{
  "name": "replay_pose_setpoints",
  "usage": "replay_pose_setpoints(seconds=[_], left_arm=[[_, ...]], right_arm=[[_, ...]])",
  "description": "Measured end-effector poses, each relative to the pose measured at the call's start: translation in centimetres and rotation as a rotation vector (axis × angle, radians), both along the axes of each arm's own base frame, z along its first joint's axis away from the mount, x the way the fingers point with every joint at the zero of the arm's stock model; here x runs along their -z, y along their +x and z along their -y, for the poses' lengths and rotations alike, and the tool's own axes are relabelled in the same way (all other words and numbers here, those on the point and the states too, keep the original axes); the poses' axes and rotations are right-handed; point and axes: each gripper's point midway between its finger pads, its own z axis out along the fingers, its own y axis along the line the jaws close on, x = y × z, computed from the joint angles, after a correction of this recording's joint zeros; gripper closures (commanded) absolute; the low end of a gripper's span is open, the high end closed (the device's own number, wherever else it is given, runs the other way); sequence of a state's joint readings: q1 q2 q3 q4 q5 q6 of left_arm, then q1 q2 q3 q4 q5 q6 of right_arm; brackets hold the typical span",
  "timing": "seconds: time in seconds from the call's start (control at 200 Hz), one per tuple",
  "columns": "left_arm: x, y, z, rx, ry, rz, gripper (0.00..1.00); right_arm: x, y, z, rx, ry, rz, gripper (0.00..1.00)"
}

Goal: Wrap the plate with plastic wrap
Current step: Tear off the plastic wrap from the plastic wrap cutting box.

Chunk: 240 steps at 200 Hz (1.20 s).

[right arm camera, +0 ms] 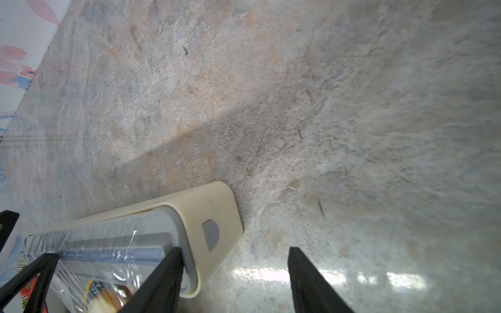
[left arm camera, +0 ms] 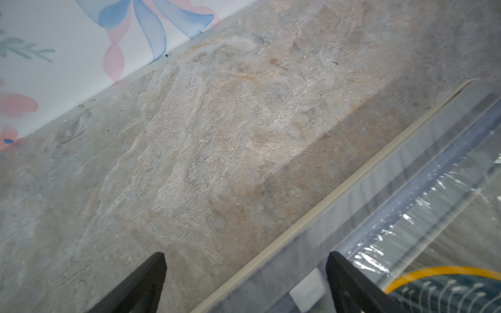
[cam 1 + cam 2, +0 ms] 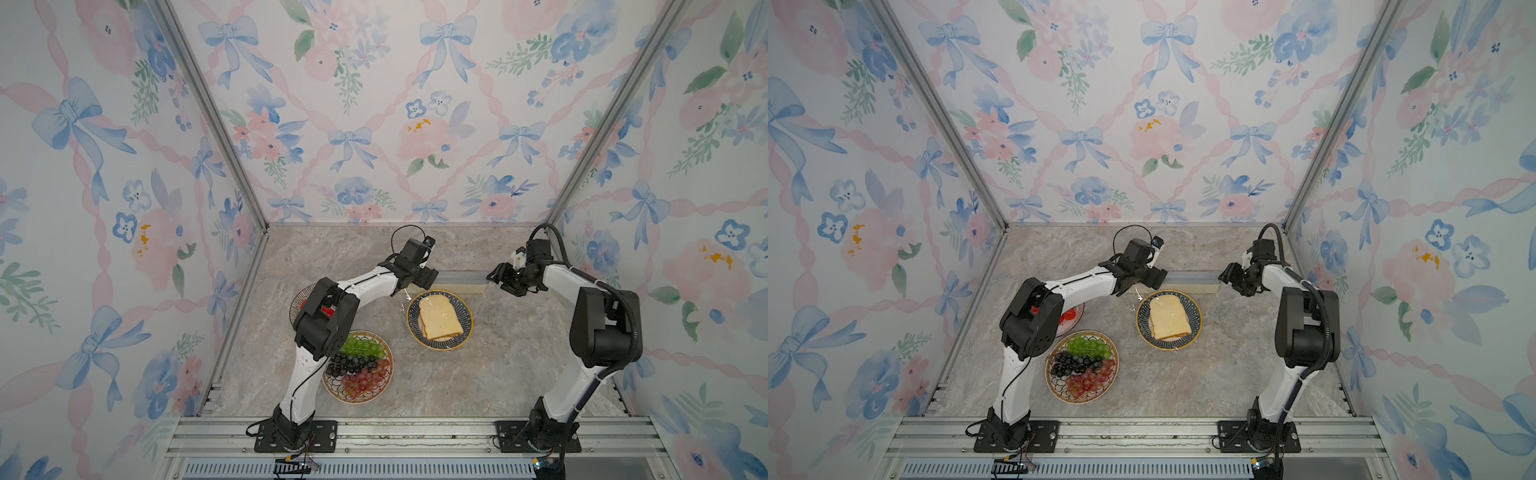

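Lying over the round blue-patterned, yellow-rimmed plate [image 3: 413,322] and its pale bread slice [image 3: 440,318], the thin, clear, crinkly plastic wrap [image 2: 406,225] reaches back to the long narrow cream box with a grey translucent lid [image 3: 461,282] just behind the plate on the marbled table [image 3: 498,365]; the left gripper [image 2: 245,254] hovers at the box's left end, jaws spread wide, empty; the right gripper [image 1: 234,249] sits at the right end, jaws roughly half parted, gripping nothing.

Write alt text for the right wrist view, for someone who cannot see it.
The right gripper, open and empty, hangs at the rounded end of a long cream box with a grey lid, lying on a marbled tabletop. Crinkly plastic wrap glints across the lid.
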<state>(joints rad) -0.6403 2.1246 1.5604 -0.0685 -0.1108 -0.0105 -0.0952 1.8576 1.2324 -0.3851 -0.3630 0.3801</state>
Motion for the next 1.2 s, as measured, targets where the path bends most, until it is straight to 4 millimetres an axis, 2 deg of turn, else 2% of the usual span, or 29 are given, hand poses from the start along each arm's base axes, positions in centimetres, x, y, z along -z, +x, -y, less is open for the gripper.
replay_pose_setpoints(seconds=[0.665, 0.925, 0.99, 1.065, 1.135, 1.2], left_arm=[[0.2, 0.5, -12.8, -0.227, -0.008, 0.005, 0.05], [0.1, 0.6, -13.3, -0.228, -0.056, -0.006, 0.02], [-0.3, 0.6, -13.5, -0.226, -0.070, -0.009, 0.02], [-1.3, 0.8, -14.8, -0.250, -0.084, -0.008, 0.02], [-2.9, 1.1, -15.9, -0.277, -0.127, 0.007, 0.02], [-5.0, 1.3, -16.7, -0.301, -0.188, 0.024, 0.02]], right_arm=[[0.0, -0.2, 0.2, -0.001, -0.013, -0.014, 0.37], [-0.2, -0.1, 0.2, -0.002, -0.019, -0.013, 0.34], [-0.4, -0.1, 0.3, -0.003, -0.032, -0.013, 0.28], [-0.9, -0.2, 0.8, 0.000, -0.060, -0.007, 0.19], [-2.2, -0.4, 1.3, 0.009, -0.071, 0.017, 0.13], [-4.4, -0.4, 1.7, 0.014, -0.069, 0.071, 0.09]])
